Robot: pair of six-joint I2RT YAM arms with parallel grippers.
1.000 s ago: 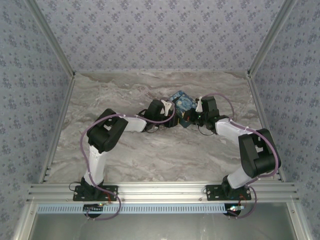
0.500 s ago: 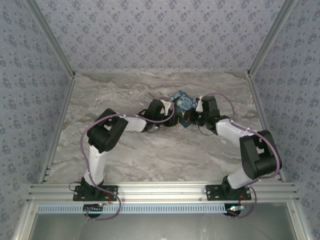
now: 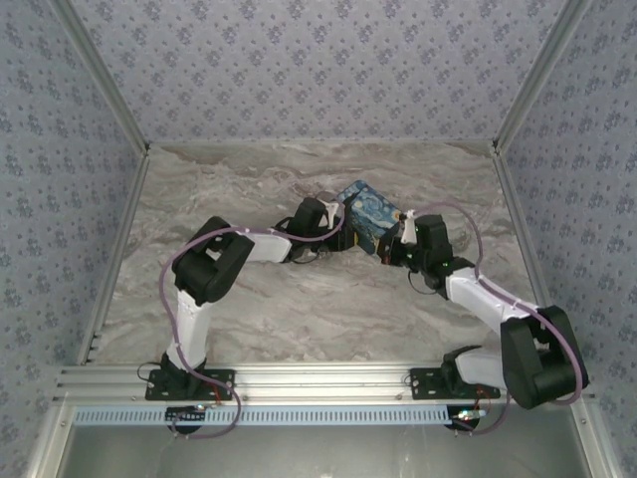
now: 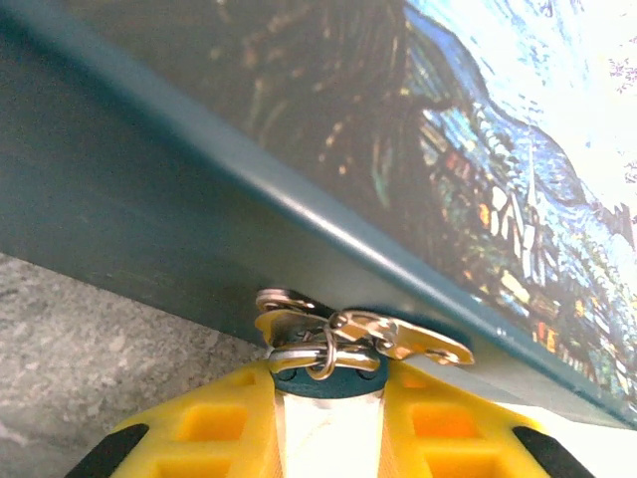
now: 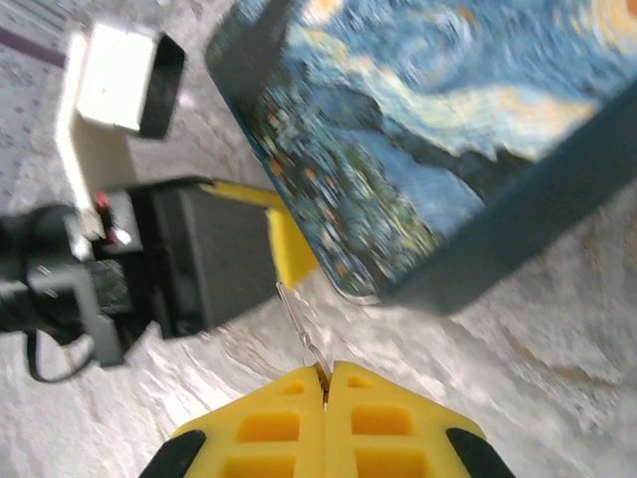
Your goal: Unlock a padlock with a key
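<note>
One padlock [image 4: 326, 382], one key [image 5: 298, 321] (one box [image 3: 369, 216]).

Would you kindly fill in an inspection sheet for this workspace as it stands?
Surface: marbled table, no spills seen.
Job's things: padlock hangs at the clasp of the starry box; thin key points toward the box.
Clutter: nothing seen.
Grippers: left gripper closed around the padlock; right gripper shut on the key.
Cables: purple cables loop along both arms.
Surroundings: patterned walls; metal rail at the near edge.
</note>
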